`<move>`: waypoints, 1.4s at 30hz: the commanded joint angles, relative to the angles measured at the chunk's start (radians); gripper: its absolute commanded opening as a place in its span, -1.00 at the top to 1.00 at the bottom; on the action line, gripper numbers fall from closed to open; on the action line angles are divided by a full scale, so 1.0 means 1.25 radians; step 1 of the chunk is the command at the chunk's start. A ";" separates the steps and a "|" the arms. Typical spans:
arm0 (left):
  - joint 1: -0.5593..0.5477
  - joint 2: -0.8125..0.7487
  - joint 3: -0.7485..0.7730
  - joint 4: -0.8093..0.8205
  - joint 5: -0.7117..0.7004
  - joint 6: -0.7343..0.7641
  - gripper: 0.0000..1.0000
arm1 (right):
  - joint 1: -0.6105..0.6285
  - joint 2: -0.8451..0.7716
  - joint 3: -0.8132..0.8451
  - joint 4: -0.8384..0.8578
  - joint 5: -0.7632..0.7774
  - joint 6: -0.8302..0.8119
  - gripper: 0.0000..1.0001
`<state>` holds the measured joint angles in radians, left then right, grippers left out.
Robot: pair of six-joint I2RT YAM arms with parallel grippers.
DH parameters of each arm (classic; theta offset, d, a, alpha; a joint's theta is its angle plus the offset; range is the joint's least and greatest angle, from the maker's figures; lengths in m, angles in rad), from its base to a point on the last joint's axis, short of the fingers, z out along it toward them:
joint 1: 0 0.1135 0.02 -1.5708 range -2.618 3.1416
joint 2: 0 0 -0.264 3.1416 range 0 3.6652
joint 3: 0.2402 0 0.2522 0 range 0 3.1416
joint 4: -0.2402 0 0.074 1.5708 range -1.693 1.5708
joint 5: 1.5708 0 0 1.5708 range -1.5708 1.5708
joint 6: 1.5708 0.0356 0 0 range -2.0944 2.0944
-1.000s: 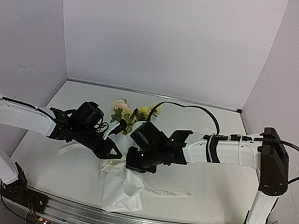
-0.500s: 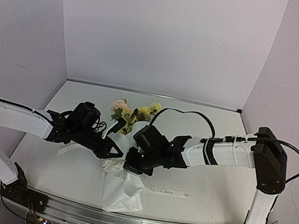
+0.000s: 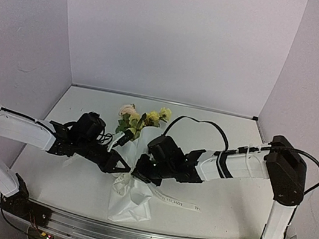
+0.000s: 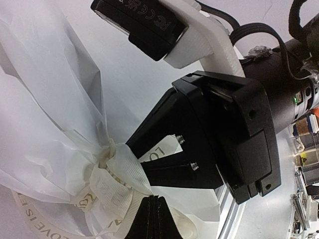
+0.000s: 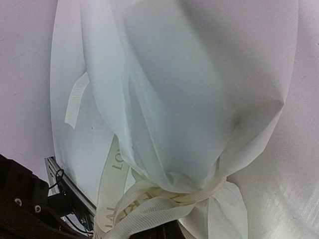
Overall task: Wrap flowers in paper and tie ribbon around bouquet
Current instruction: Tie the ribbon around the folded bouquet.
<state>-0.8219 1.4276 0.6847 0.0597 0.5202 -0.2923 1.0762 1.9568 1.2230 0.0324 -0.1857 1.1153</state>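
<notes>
- Ribbon (image 4: 117, 184) is caught from both sides. The left gripper (image 3: 122, 163) and right gripper (image 3: 139, 170) meet nose to nose at mid-table, each with jaws pressed together on a strand of the woven band.
- Just beyond the fingertips, the band is drawn tight around the gathered paper (image 5: 199, 99), pinching the sheet into a narrow waist. One printed tail trails off to the right across the table (image 3: 231, 168).
- The bouquet (image 3: 128, 203) lies between the two arms. Its flowers (image 3: 143, 117) point toward the far wall and its flared paper foot toward the near edge.
- Risk: an uneven outward pull could drag the light bundle sideways or slide the band off the waist toward the stems.
- Risk: too hard a pull could tear the thin sheet where it is bunched, while letting go too soon could let the floppy band slacken and the cone fall open.
- Risk: the fingers are so close together that they could collide or nip paper along with the band.
- Count: two grippers, one ribbon with two loose tails in view, one paper sheet and one bouquet. It holds one pale rose and a cluster of yellow blossoms too small to number.
</notes>
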 commanded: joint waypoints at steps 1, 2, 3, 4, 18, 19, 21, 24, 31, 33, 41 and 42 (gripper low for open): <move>-0.004 0.001 -0.002 0.033 0.016 -0.005 1.00 | -0.006 -0.019 -0.023 0.071 0.007 0.001 1.00; -0.004 0.002 -0.002 0.033 0.013 -0.004 1.00 | -0.006 -0.027 -0.031 0.071 0.012 -0.001 1.00; -0.004 0.002 -0.001 0.032 0.010 -0.003 1.00 | -0.005 -0.033 -0.040 0.071 0.020 -0.003 1.00; -0.004 0.003 0.001 0.031 0.006 -0.002 0.99 | -0.006 -0.042 -0.048 0.071 0.027 -0.006 1.00; -0.004 0.024 0.024 0.013 0.006 0.013 0.99 | -0.005 -0.070 -0.060 0.095 0.034 -0.029 1.00; -0.004 0.023 0.024 0.010 0.004 0.015 1.00 | -0.005 -0.070 -0.060 0.099 0.032 -0.030 1.00; -0.004 0.029 0.027 -0.002 0.001 0.021 1.00 | -0.005 -0.074 -0.063 0.108 0.033 -0.033 1.00; -0.004 0.037 0.030 -0.012 -0.005 0.023 1.00 | -0.006 -0.088 -0.074 0.118 0.039 -0.042 1.00; -0.003 0.022 0.028 -0.009 -0.042 0.016 0.99 | -0.006 -0.103 -0.084 0.142 0.035 -0.053 1.00; -0.002 0.013 0.025 -0.007 -0.059 0.012 1.00 | -0.006 -0.105 -0.084 0.146 0.030 -0.053 1.00; 0.014 -0.011 0.027 0.030 -0.078 -0.034 1.00 | -0.005 -0.101 -0.077 0.146 0.023 -0.053 1.00; 0.015 -0.011 0.027 0.035 -0.077 -0.043 1.00 | -0.005 -0.100 -0.076 0.144 0.024 -0.053 1.00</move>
<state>-0.8174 1.4525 0.6861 0.0545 0.4414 -0.3036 1.0756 1.8810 1.1160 0.1783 -0.1673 1.0654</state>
